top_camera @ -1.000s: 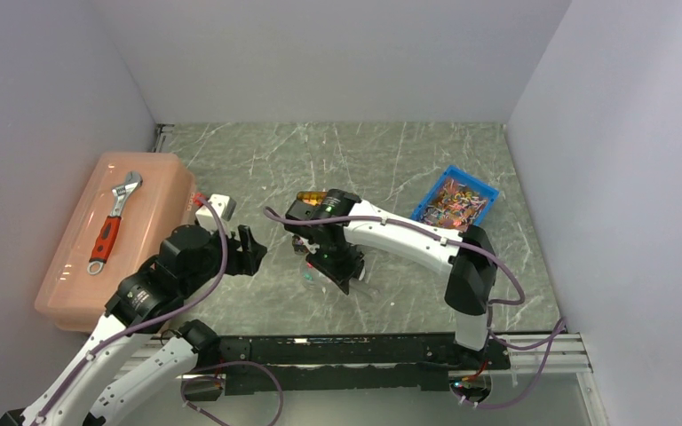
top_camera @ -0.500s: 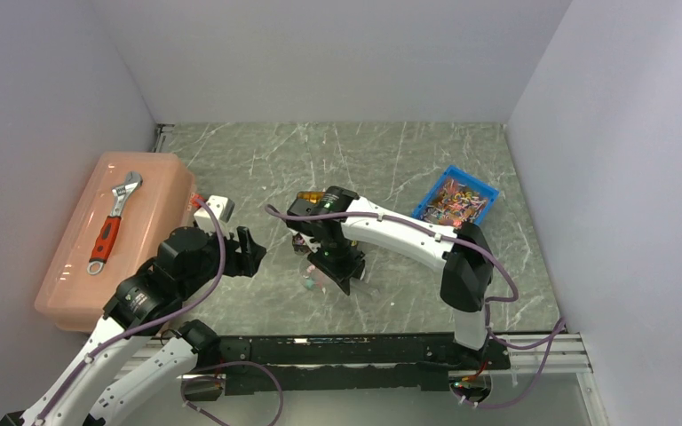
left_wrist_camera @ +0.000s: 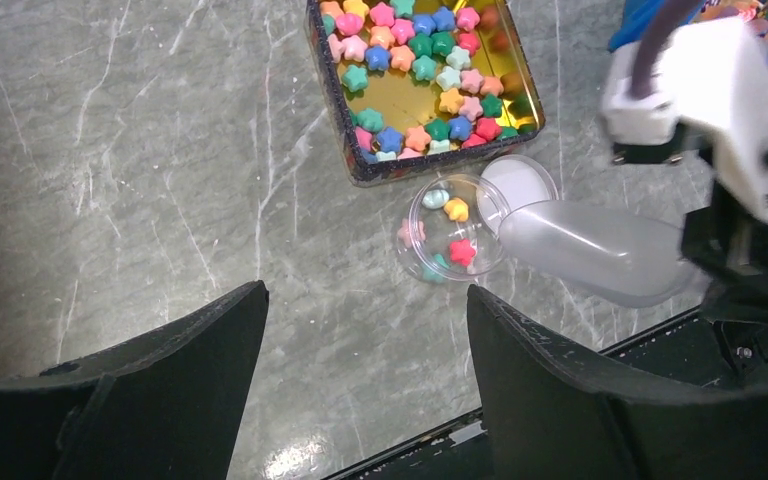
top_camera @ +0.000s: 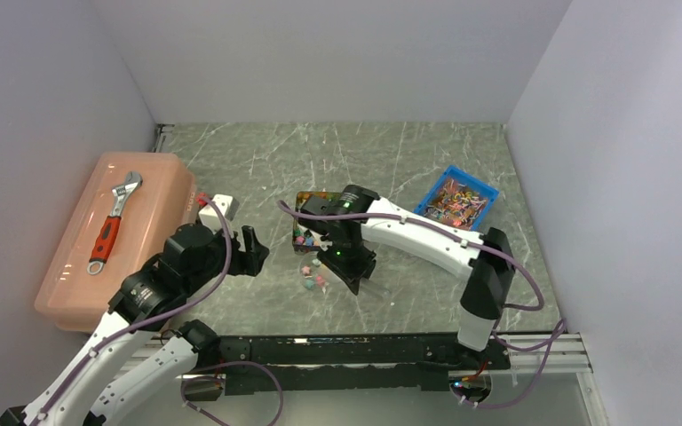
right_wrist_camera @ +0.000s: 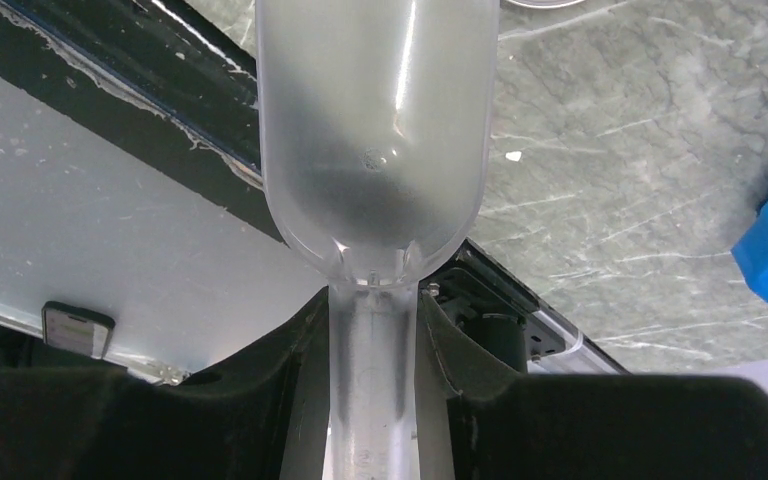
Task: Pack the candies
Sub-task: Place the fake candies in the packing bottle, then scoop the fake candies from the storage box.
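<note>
Progress: early. Most candies (left_wrist_camera: 422, 75) sit in the tin (left_wrist_camera: 312, 40). Only a few lie in the clear cup (left_wrist_camera: 415, 215) just beside it on the desk (left_wrist_camera: 160, 150). Right claw (right_wrist_camera: 375, 335) clamps the scoop (right_wrist_camera: 372, 130) by its handle; the bowl looks empty, its mouth at the cup rim. Left claw (left_wrist_camera: 365, 300) gapes near the cup, holding nothing. Left to do: many more scoops. Unclear: whether the pink and green candies at the cup's edge lie inside or outside it.

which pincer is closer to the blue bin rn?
Right. The right pincer, shut on the scoop, is left of the blue bin. The left pincer, open, is farther left, beyond the candy tin.
</note>
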`<move>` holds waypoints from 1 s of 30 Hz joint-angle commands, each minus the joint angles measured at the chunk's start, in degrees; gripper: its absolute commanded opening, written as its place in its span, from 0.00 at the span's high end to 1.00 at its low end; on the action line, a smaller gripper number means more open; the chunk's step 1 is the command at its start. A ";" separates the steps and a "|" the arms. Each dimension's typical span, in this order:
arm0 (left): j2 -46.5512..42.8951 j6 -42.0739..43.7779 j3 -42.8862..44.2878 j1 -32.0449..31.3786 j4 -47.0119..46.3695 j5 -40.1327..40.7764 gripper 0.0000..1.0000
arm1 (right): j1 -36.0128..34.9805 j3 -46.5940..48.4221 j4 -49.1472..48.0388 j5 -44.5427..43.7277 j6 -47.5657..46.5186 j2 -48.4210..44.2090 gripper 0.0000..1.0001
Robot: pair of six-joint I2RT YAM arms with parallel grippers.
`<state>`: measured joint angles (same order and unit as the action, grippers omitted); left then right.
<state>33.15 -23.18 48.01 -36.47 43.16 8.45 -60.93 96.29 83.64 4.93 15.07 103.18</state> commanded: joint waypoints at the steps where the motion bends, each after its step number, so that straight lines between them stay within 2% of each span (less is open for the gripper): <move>1: 1.06 0.43 -0.04 -0.20 -0.88 0.36 0.20 | 0.61 -1.14 -1.40 -2.28 1.09 -5.07 1.00; 13: 3.15 0.15 -0.13 -0.18 -0.63 2.19 0.09 | 6.04 2.65 -2.54 -11.22 -3.78 -4.22 1.00; 15: 3.56 0.15 -0.11 -0.18 -0.62 2.31 0.01 | 6.81 4.25 -2.57 -11.76 -4.71 -3.15 1.00; 30: 3.57 -0.10 -0.10 -0.18 -0.34 3.27 0.01 | 11.52 16.55 -2.61 -10.55 -9.04 10.25 1.00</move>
<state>37.34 -23.24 47.99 -36.47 43.18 10.46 -49.93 108.95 81.34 -5.72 7.81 111.63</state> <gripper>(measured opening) 0.994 0.325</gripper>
